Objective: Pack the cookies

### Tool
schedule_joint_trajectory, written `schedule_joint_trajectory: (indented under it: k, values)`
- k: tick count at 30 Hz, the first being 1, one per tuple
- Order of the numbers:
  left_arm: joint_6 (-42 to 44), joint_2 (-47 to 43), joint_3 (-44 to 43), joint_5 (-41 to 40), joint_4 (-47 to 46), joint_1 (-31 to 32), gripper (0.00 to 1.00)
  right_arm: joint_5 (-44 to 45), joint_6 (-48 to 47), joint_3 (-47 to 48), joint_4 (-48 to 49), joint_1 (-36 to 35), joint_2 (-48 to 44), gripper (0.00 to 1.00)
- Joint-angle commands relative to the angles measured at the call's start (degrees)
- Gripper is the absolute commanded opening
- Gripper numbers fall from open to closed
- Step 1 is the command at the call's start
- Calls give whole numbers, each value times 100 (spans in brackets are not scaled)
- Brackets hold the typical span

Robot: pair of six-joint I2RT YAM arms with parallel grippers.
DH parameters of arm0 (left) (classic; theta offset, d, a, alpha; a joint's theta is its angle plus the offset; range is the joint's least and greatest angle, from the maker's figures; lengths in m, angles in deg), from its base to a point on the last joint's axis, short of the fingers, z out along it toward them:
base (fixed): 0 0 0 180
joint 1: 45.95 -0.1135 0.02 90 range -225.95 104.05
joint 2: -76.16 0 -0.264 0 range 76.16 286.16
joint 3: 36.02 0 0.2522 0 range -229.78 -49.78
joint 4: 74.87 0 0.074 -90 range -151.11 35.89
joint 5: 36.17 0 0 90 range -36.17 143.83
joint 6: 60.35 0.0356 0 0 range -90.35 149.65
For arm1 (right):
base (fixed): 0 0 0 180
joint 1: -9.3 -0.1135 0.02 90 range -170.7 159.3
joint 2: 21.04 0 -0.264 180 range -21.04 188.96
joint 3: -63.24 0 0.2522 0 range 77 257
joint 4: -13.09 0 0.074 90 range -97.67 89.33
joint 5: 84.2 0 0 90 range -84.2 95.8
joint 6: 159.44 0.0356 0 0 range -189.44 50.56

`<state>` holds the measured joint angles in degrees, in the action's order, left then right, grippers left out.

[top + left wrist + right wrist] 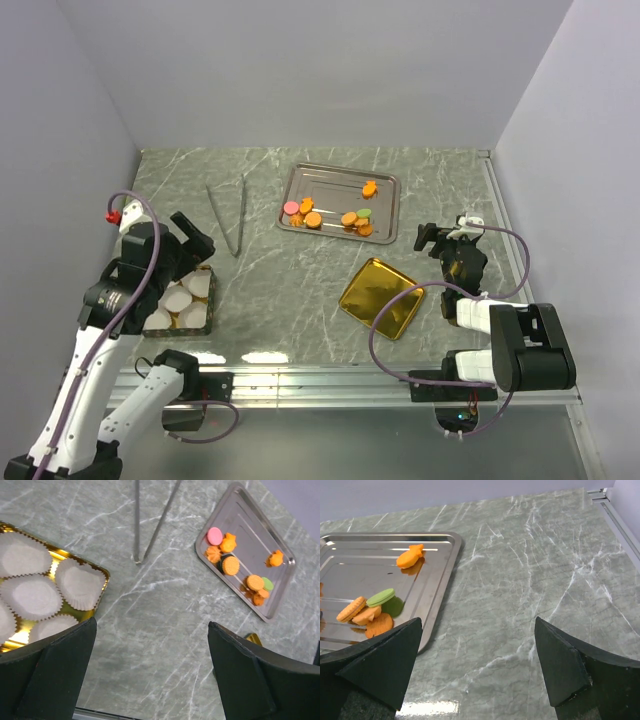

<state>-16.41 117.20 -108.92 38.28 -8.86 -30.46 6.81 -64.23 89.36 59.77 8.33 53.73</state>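
Several small cookies (317, 219), mostly orange with one pink (291, 208) and one green (364, 213), lie on a steel tray (385, 186) at the back centre. They also show in the left wrist view (231, 565) and the right wrist view (380, 597). A gold tin (207, 317) with white paper cups (80, 583) sits front left. My left gripper (193, 240) is open and empty above the tin's far end. My right gripper (435, 238) is open and empty, right of the tray.
Metal tongs (228, 212) lie left of the tray, also in the left wrist view (137, 520). A gold lid (381, 297) lies front centre-right. A metal rail (330, 374) runs along the near table edge. Grey walls enclose the table.
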Motion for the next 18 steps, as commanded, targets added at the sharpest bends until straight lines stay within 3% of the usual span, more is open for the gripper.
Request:
schedule_joint_trajectory:
  k: [1, 7, 18]
  values:
    - [98, 106, -169, -334, 93, 25, 99, 65, -55, -6, 336, 9, -41, 100]
    - [659, 589, -343, -510, -346, 25, 99, 57, -55, -6, 345, 1, -41, 100]
    - [1320, 2829, -1223, 95, -777, 104, 99, 65, -64, -6, 354, 1, -32, 100]
